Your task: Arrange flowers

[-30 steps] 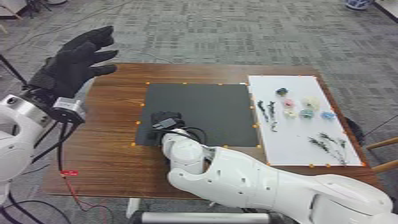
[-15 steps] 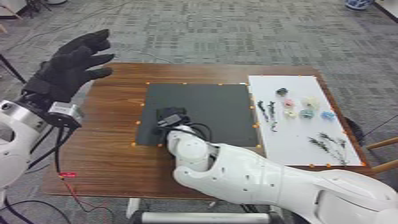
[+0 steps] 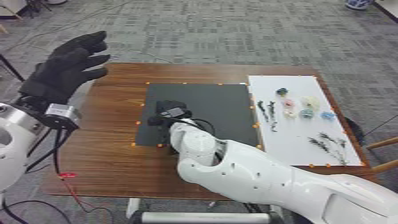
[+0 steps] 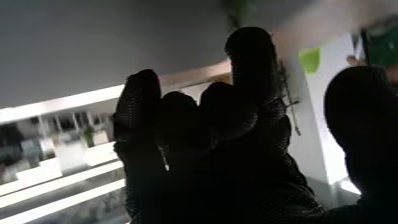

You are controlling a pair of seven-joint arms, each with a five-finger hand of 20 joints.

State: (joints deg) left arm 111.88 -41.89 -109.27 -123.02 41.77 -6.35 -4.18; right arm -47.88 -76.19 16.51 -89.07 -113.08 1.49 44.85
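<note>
Over rectangular black mat point(image 3: 216, 97), right hand point(image 3: 166, 106) in black fabric, cannot tell grip; left hand point(image 3: 55, 75) open.

A two-armed robot holds an uneven pose, its left hand point(image 3: 60, 75) raised in a black fabric glove, fingers loosely bent, spread apart and angled forward and inward. The white left arm point(image 3: 16, 145) enters along the left side of the head view, a metallic cuff point(image 3: 22, 116) at its wrist. The white right arm point(image 3: 240, 167) stretches diagonally from the lower right toward the center, bent along its length, with the black-gloved right hand point(image 3: 167, 109) at its far end, lower than its counterpart. In the right wrist view, the right hand point(image 4: 226, 165) appears nearly closed, fingertips at uneven heights, thumb point(image 4: 360, 117) well apart.
</note>
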